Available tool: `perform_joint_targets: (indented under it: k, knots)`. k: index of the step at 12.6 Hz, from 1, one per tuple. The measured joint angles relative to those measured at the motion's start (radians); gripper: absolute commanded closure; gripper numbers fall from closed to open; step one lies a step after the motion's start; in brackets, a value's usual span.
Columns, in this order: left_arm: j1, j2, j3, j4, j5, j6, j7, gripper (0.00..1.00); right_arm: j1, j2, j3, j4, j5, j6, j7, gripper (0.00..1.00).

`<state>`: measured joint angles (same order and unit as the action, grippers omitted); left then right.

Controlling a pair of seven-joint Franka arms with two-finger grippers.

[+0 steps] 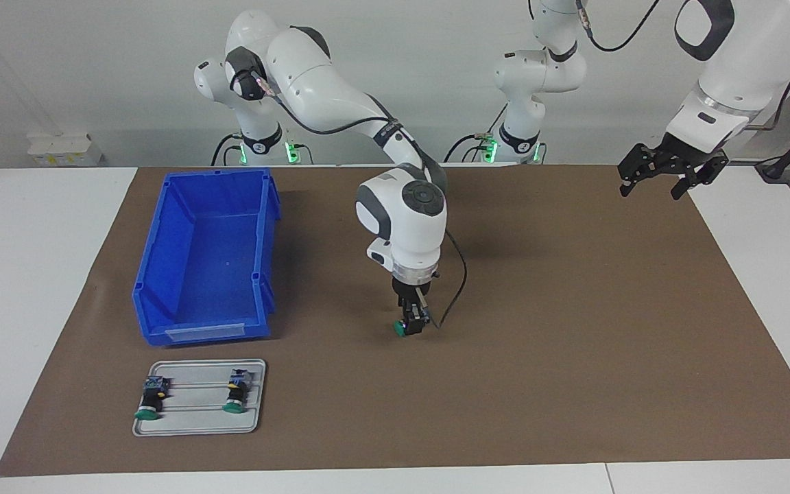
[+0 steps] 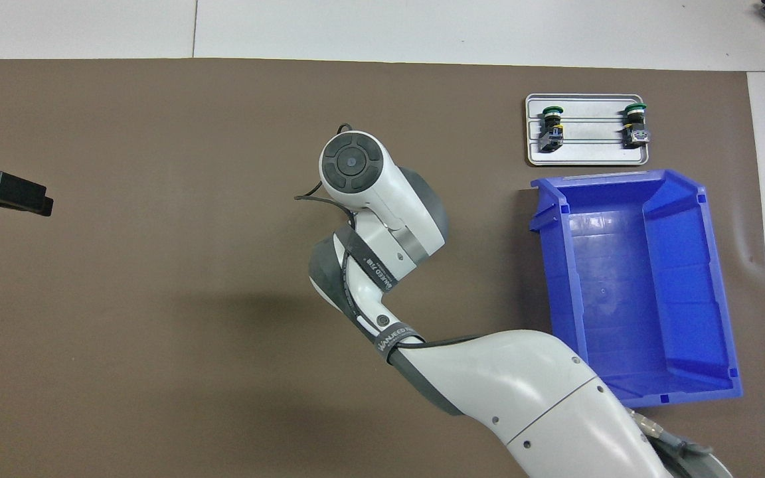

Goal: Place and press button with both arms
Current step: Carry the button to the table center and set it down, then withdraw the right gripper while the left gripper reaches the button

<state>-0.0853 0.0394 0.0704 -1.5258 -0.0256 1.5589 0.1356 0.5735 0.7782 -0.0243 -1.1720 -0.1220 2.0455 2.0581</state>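
The button (image 1: 402, 328) is at my opening right gripper (image 1: 412, 322), green cap sideways, low down at the middle of the brown mat (image 1: 573, 329); whether it touches the mat I cannot tell. My left gripper (image 1: 669, 171) waits, fingers spread, above the mat's edge at its own end. Two more buttons (image 1: 150, 396) lie on the grey tray (image 1: 196, 425), just beside the blue bin (image 1: 206, 254).

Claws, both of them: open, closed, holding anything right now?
Right claw: opening, the button let go, low over the middle of the brown mat.
Left claw: open, holding nothing, waiting raised over the left arm's end of the table.
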Motion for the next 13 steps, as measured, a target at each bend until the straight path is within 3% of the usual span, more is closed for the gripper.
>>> perform_joint_targets:
  k: [4,9,13]
  knots:
    - [-0.002,0.0,-0.015,0.0,-0.011,0.027,0.17,0.0,-0.12,-0.083,-0.004,0.034,0.05,-0.146,-0.297,0.25]
    - [-0.019,0.016,-0.034,-0.003,-0.079,0.111,0.455,0.0,-0.332,-0.275,-0.003,0.04,0.091,-0.424,-0.907,0.35]
    - [-0.088,0.093,-0.04,-0.007,-0.13,0.196,0.611,0.0,-0.479,-0.384,-0.004,0.004,0.117,-0.516,-1.416,0.38]
